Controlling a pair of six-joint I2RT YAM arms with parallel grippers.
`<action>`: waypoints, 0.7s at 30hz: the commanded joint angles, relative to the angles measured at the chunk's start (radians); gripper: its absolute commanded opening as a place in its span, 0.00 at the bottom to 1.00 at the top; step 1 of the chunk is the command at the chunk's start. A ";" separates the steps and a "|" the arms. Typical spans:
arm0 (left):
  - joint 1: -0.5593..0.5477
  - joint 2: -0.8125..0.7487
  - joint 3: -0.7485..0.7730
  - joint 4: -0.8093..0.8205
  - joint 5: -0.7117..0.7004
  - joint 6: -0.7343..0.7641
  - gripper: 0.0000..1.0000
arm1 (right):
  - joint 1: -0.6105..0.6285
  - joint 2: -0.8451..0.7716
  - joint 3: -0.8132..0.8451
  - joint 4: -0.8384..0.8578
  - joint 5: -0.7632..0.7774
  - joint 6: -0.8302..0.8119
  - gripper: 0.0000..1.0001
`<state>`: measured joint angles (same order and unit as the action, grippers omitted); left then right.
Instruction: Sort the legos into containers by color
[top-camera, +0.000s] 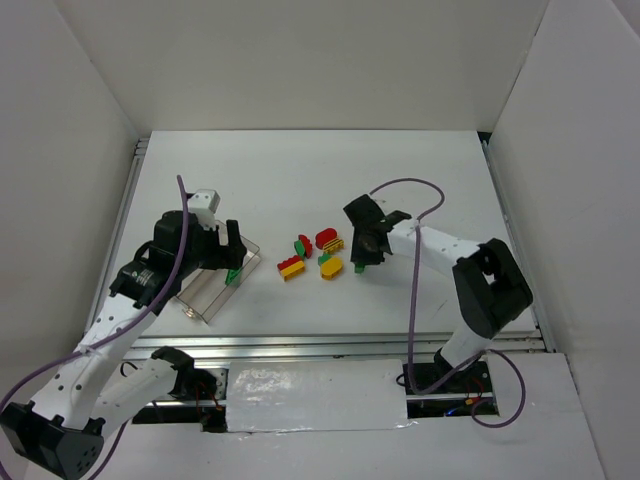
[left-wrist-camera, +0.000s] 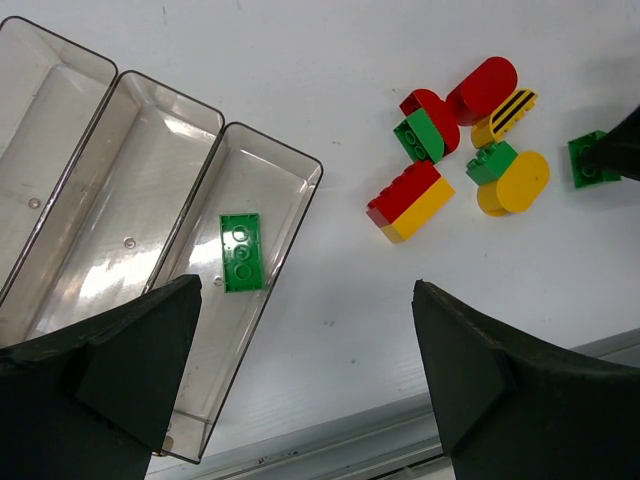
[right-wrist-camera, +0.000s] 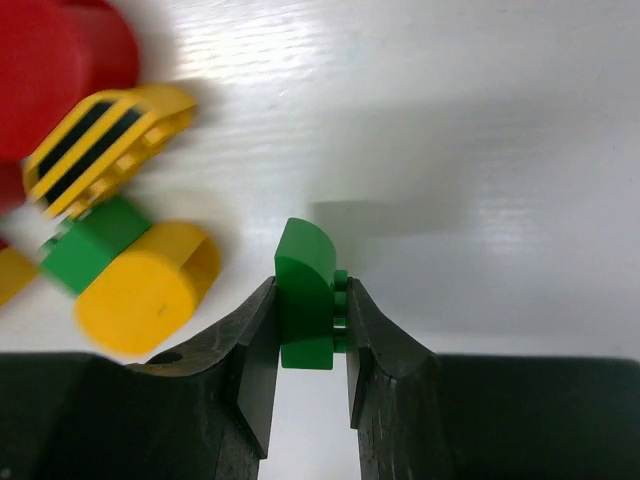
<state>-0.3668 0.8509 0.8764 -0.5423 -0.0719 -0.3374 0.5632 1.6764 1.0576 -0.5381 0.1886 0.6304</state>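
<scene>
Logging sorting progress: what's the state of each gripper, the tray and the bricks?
Left gripper: open, empty, over the tray.
Right gripper: shut on green rounded brick.
Tray: one green flat brick in an end compartment, others look empty.
Loose bricks: clustered on table, unsorted.

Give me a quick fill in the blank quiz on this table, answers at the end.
The right gripper has its jaws shut on a ___ brick. The clear tray has ___ compartments. That tray holds just ___ green block. The left gripper has its jaws ___. Answers: green, three, one, open.
</scene>
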 joint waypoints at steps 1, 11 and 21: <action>0.003 -0.024 0.003 0.024 -0.044 0.003 1.00 | 0.095 -0.147 0.047 -0.036 0.009 0.032 0.00; 0.017 -0.122 0.033 -0.074 -0.499 -0.161 1.00 | 0.377 0.044 0.297 0.227 -0.132 0.227 0.00; 0.043 -0.358 -0.002 -0.064 -0.657 -0.200 1.00 | 0.472 0.353 0.584 0.325 -0.086 0.449 0.00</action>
<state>-0.3298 0.5278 0.8768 -0.6449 -0.6739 -0.5304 1.0161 1.9774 1.5558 -0.2844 0.0856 0.9768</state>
